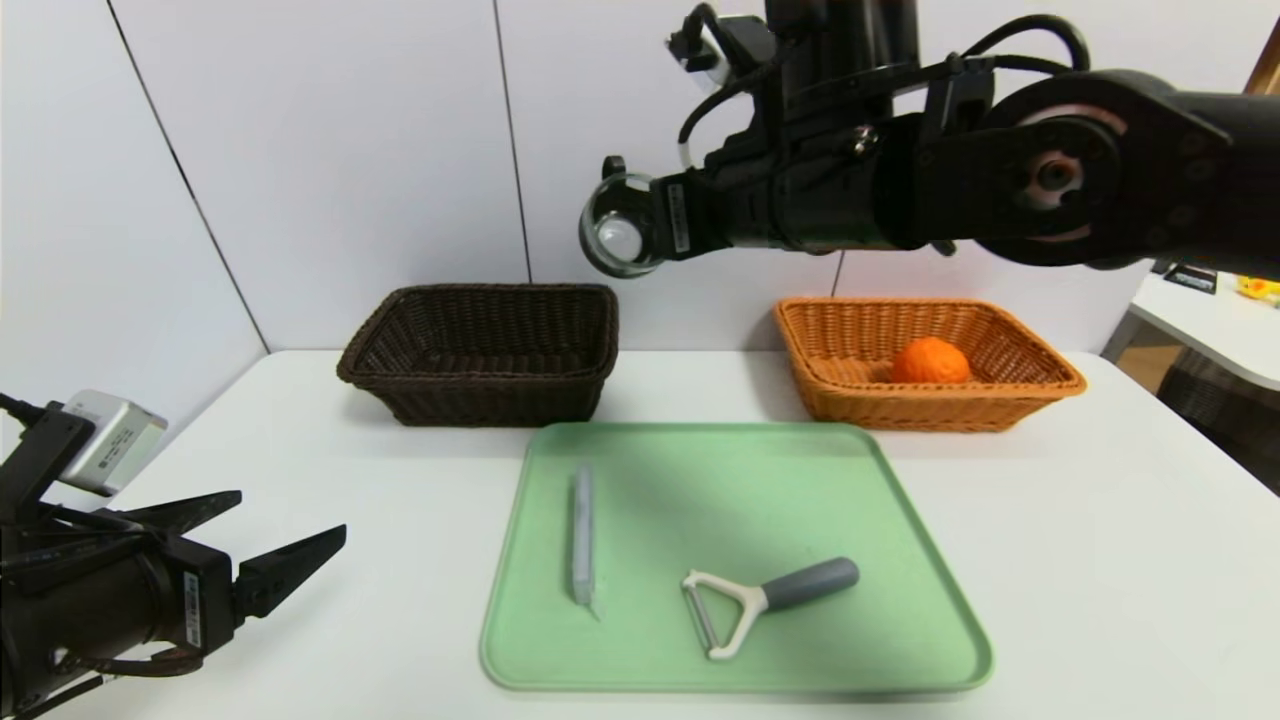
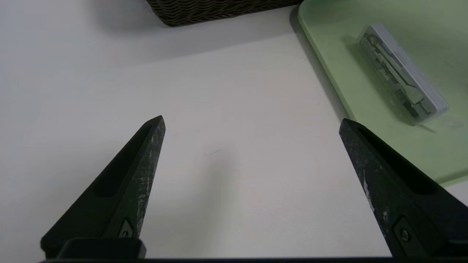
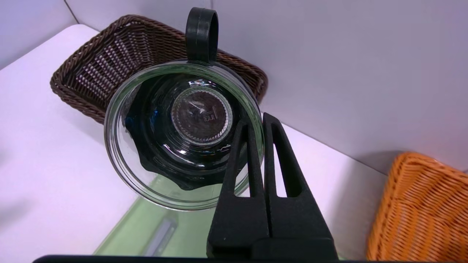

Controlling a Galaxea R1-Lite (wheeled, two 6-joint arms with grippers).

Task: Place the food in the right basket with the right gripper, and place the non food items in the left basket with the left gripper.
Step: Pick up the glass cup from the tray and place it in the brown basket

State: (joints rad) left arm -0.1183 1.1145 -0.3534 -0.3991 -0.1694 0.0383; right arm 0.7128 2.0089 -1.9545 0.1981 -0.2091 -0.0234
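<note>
Glass dish (image 3: 202, 115), rim pinched between right gripper's fingers (image 3: 252, 160)

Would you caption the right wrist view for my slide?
Right gripper pinching the glass bowl's rim, dark brown basket beyond.

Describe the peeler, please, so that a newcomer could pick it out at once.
On the white table lies a light green tray, in front of two wicker baskets. The peeler rests on the tray's near half, right of the slim grey case. Unlike that straight case, it has a white Y-shaped head and a rounded dark grey handle.
</note>
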